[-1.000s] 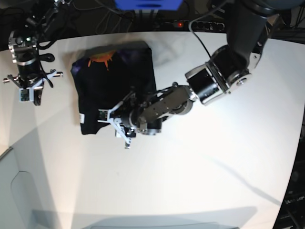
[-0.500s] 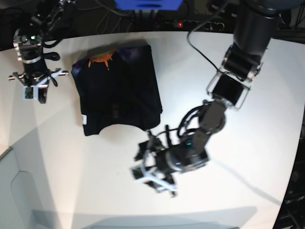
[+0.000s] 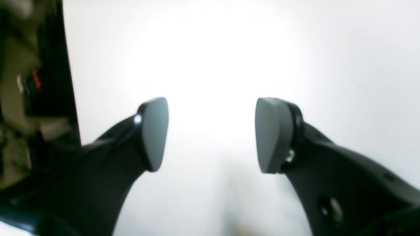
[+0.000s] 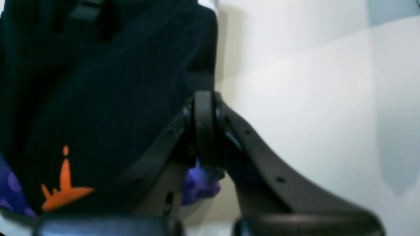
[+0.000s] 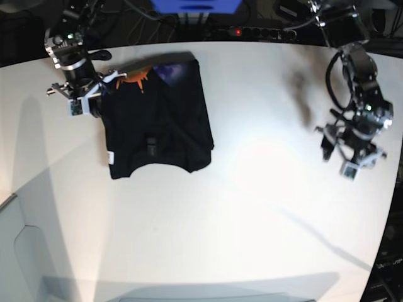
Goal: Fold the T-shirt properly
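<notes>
Base view shows the T-shirt (image 5: 156, 123) folded at upper left, the closed, empty right gripper (image 5: 84, 107) over its corner, where a nudge could rumple it, while the left gripper (image 5: 350, 160) hangs open far right.

The white table (image 5: 252, 214) is brightly lit from above, with a soft hot spot right of the T-shirt (image 5: 157, 126) and long grey shadows at its near edge, while the overhead view bows at its borders. In the left wrist view the table burns out to pure glare between the blurred fingers (image 3: 154, 131). The right wrist view is soft throughout, with the T-shirt's black cloth nearly featureless and a pale shadow beside it.
</notes>
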`<state>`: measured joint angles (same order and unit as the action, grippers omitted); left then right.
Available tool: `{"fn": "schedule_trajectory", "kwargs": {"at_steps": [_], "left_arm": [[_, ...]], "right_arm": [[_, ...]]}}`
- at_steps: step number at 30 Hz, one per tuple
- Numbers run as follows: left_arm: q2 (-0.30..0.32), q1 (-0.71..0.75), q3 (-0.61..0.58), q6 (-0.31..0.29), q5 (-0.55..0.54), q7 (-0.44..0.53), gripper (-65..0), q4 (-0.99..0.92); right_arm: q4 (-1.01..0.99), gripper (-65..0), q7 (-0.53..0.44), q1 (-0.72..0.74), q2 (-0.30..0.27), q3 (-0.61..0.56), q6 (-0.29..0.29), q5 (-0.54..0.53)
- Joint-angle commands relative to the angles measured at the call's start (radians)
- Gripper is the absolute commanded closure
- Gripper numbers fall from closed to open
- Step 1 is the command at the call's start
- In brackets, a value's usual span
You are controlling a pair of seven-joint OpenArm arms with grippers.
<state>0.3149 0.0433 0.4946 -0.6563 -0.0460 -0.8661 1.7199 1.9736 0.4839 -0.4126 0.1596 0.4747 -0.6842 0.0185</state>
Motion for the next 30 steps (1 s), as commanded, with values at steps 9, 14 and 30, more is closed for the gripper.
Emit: {"fn": "schedule_trajectory", "kwargs": {"at_steps": [9, 14, 30], "left_arm": [[0.005, 0.139, 0.082, -0.001, -0.019, 0.026, -40.0, 0.004], [0.005, 0.160, 0.092, -0.001, -0.019, 0.018, -40.0, 0.010], [-0.181, 0.521, 0.218, -0.009, -0.019, 0.017, -6.1, 0.297]], "right_arm": [[-0.096, 0.0, -0.027, 0.010, -0.003, -0.008, -0.014, -0.018], [-0.158, 0.0, -0.029, 0.010, -0.009, -0.004, -0.014, -0.018], [0.054, 0.0, -0.020, -0.154, -0.012, 0.108, -0.014, -0.157]]}}
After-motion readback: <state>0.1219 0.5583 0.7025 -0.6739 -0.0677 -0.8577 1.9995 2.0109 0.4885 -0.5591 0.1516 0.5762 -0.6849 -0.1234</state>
